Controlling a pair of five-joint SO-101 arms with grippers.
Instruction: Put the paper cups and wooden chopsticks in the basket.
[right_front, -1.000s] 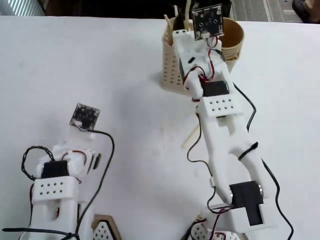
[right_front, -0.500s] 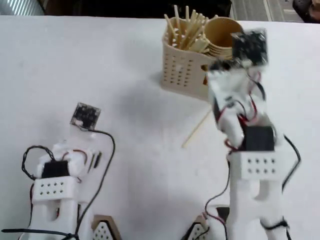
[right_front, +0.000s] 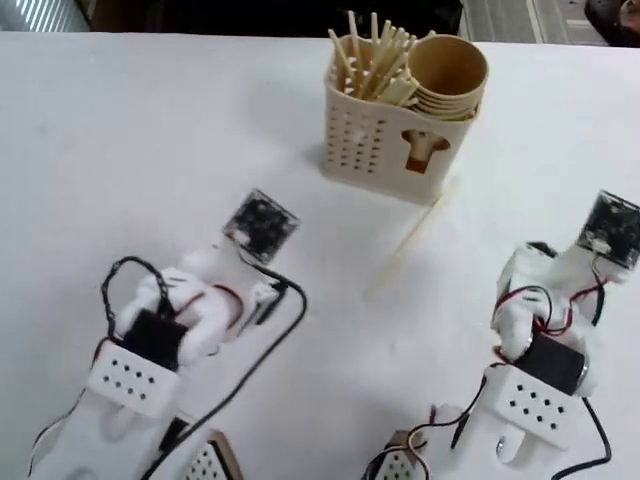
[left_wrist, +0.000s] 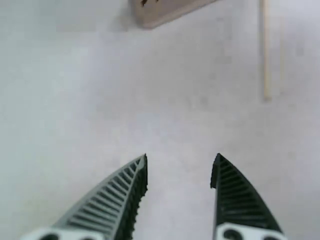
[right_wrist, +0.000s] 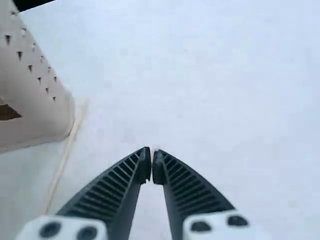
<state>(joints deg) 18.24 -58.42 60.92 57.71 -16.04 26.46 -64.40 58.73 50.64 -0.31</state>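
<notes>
We see the basket (right_front: 365, 140) at 12 o'clock on the counter (right_front: 150, 120), holding the stacked paper cups (right_front: 448, 65) and a bundle of wooden chopsticks (right_front: 372, 60). One loose chopstick (right_front: 410, 238) lies on the counter at the basket's 6 o'clock. Our left pincer (left_wrist: 180, 167) is spread above the counter, and our right pincer (right_wrist: 151, 162) is pressed together, tip to tip.

The basket (right_front: 385, 140) stands at the far middle of the desk (right_front: 150, 130), its mouth crowded with upright chopsticks (right_front: 370, 60) and stacked paper cups (right_front: 447, 65). A loose chopstick (right_front: 408, 240) lies flat in front of it, bare desk on both sides. The left pincer (left_wrist: 180, 165), jaws apart, faces bare desk up to that stick. The right pincer (right_wrist: 151, 160), jaws together, has the basket wall off to one side.
</notes>
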